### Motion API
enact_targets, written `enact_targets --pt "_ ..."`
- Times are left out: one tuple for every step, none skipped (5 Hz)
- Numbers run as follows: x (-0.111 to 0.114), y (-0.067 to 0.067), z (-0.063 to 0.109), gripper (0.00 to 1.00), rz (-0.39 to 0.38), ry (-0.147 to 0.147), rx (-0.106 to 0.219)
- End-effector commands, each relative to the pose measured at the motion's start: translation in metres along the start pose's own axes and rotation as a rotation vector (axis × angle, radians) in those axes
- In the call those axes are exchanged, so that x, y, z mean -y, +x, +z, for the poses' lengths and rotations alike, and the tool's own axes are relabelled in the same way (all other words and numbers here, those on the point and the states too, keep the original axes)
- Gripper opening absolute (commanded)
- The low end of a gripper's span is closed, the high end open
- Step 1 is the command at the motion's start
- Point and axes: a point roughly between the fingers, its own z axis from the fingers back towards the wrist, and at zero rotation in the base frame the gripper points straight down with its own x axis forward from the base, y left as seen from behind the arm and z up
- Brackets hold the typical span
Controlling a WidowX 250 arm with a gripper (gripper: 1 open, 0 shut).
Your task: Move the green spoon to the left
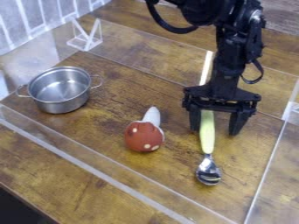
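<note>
The green spoon (207, 144) lies on the wooden table at the right, its pale yellow-green handle running toward the back and its shiny silver bowl nearest the front. My gripper (218, 121) hangs over the handle's far end. It is open, one dark finger on each side of the handle, and it holds nothing. The black arm rises from it toward the top of the camera view.
A red-and-white mushroom toy (145, 133) lies just left of the spoon. A small steel pot (61, 89) stands at the left. A clear plastic wall (105, 179) runs along the front and right sides, and a clear stand (84, 35) sits at the back left.
</note>
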Motion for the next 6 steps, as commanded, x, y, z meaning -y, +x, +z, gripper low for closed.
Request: enact_targets --pt "-0.015 0.017 0.023 1.00 0.044 -0.038 0.049" --pt "-0.016 0.027 0.032 1.00 0.082 -0.043 0.052" --pt "-0.014 0.036 0.042 1.00 0.108 -0.048 0.056" --pt "-0.012 0.043 0.043 1.00 0.142 -0.043 0.057" --pt "-0.016 0.040 0.026 1.00 0.148 -0.027 0.046" --pt "-0.020 0.037 0.011 1.00 0.150 -0.012 0.033"
